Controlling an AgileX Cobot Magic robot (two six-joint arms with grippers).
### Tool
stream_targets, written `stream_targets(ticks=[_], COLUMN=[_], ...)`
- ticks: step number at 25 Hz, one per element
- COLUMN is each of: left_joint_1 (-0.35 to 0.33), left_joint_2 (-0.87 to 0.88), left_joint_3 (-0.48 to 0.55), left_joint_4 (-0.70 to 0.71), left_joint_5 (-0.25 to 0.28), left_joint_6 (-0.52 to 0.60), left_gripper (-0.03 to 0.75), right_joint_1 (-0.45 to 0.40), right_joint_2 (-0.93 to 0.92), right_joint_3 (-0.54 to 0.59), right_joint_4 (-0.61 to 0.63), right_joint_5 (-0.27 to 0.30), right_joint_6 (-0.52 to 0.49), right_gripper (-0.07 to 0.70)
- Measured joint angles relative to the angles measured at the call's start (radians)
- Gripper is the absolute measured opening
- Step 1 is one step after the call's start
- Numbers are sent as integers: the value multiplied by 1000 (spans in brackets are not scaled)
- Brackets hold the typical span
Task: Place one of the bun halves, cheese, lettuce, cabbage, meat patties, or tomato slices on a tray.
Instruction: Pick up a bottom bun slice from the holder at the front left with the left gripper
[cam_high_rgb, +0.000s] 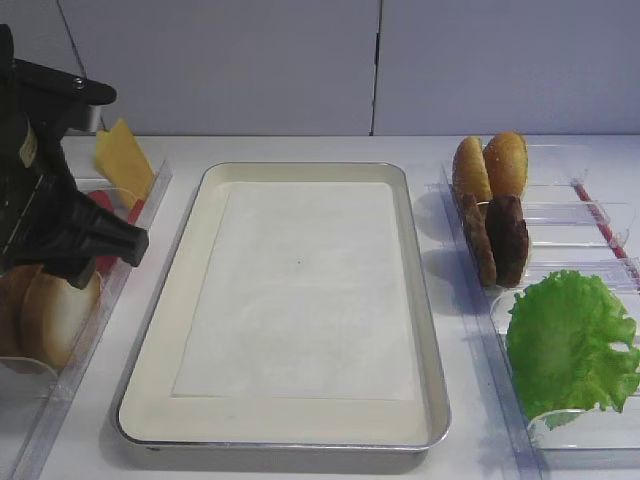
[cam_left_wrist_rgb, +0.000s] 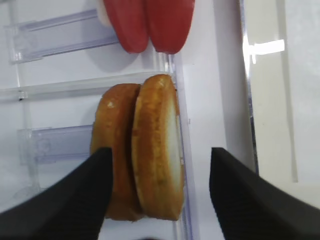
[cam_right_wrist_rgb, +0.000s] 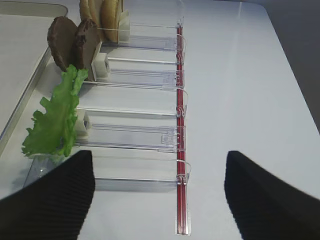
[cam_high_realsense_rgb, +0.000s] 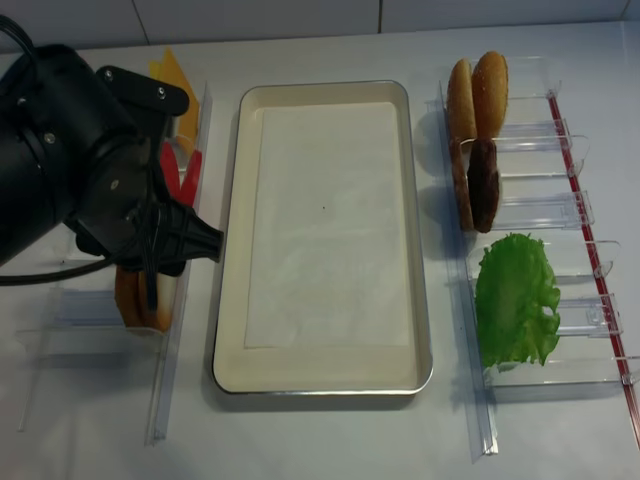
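Observation:
Two bun halves (cam_left_wrist_rgb: 150, 150) stand on edge in a clear holder at the left, pale cut face toward the tray (cam_high_rgb: 165, 350). My left gripper (cam_left_wrist_rgb: 159, 155) is open around them, its left finger beside the outer bun and its right finger well apart. Red tomato slices (cam_left_wrist_rgb: 150, 25) and yellow cheese (cam_high_rgb: 122, 160) stand farther back in the same row. The silver tray holds only its white paper liner. At the right are meat patties (cam_high_rgb: 497, 238) and lettuce (cam_high_rgb: 570, 340). My right gripper (cam_right_wrist_rgb: 159, 160) is open, clear of the holders. Cabbage is out of view.
Golden-orange glossy bun halves (cam_high_rgb: 490, 165) stand behind the patties. Narrow clear plastic holders (cam_right_wrist_rgb: 140, 132) with a red strip (cam_right_wrist_rgb: 181, 125) line the right side, and a matching row (cam_high_realsense_rgb: 170, 340) runs along the tray's left. The left arm (cam_high_realsense_rgb: 80, 170) hangs over the left row.

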Motion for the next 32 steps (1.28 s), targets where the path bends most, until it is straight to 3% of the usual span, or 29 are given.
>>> stream_targets(ticks=[4, 23, 32], left_joint_1=[0, 0, 0], left_joint_2=[0, 0, 84], left_joint_3=[0, 52, 52], left_joint_4=[-32, -35, -35], left_joint_5=[-28, -66, -68], left_joint_6=[15, 37, 40], left_gripper=[435, 435, 435], right_joint_1=[0, 0, 0], right_joint_2=[0, 0, 0], right_joint_3=[0, 0, 0], right_joint_4=[0, 0, 0], right_joint_5=[0, 0, 0], right_joint_6=[0, 0, 0], right_gripper=[544, 544, 544])
